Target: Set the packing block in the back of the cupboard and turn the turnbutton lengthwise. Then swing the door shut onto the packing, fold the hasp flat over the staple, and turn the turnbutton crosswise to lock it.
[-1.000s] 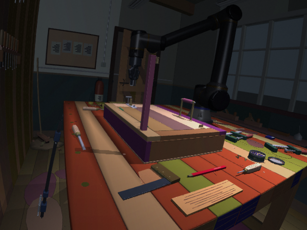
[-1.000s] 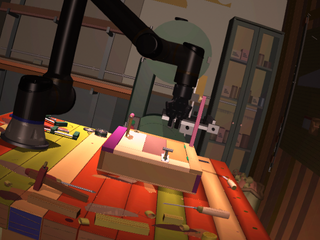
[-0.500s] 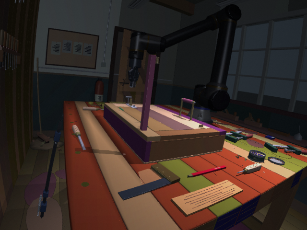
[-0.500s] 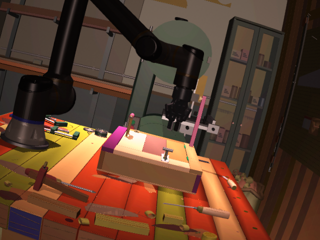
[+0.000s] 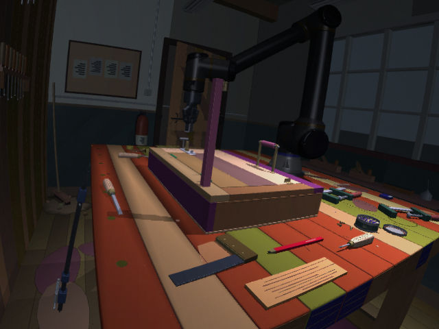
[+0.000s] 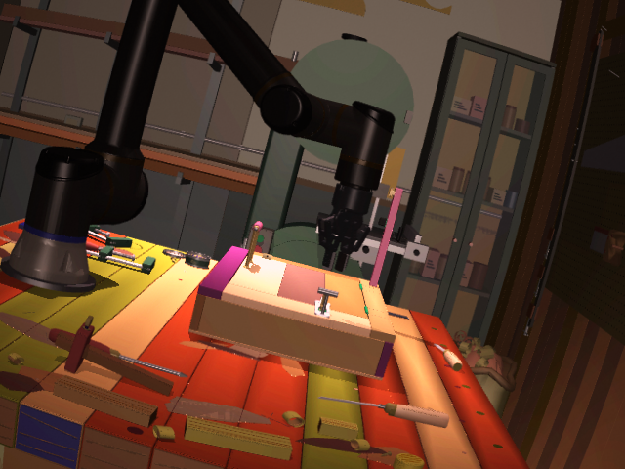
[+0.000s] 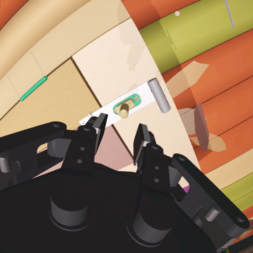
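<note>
The turnbutton [image 7: 123, 110] [image 5: 184, 143] [image 6: 327, 295] stands up through the slot of the white hasp [image 7: 122, 107], which lies flat on the closed door near the cupboard's end, and my empty, open gripper [image 7: 120, 132] [image 5: 188, 128] [image 6: 339, 260] hangs some way above it. The hasp's grey T-shaped pull stands at its free end. The cupboard [image 5: 230, 191] [image 6: 293, 313] lies flat on the bench with its door closed. The packing block is hidden from view.
A tall purple post [image 5: 212, 131] [image 6: 385, 237] rises from the cupboard's side edge close to my arm. A handle [image 5: 268, 156] [image 6: 254, 242] stands on the door's far side. A green hinge pin [image 7: 33, 88] lies along the frame. Tools lie scattered on the bench.
</note>
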Motion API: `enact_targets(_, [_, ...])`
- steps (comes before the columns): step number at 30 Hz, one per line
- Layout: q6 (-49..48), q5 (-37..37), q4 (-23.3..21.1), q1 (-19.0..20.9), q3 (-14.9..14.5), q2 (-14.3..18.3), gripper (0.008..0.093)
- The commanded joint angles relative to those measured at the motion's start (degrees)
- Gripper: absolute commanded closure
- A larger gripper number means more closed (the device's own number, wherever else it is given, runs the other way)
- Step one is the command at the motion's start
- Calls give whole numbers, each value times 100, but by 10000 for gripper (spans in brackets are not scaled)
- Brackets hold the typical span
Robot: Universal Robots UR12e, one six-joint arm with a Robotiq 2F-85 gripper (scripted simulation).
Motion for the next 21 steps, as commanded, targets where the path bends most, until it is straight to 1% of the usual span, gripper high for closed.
enact_targets(1, [0, 0, -39, 0, 13, 20, 634])
enact_targets(12, [0, 0, -457, 0, 186, 262, 634])
enact_targets(21, [0, 0, -604, 1, 241, 351, 634])
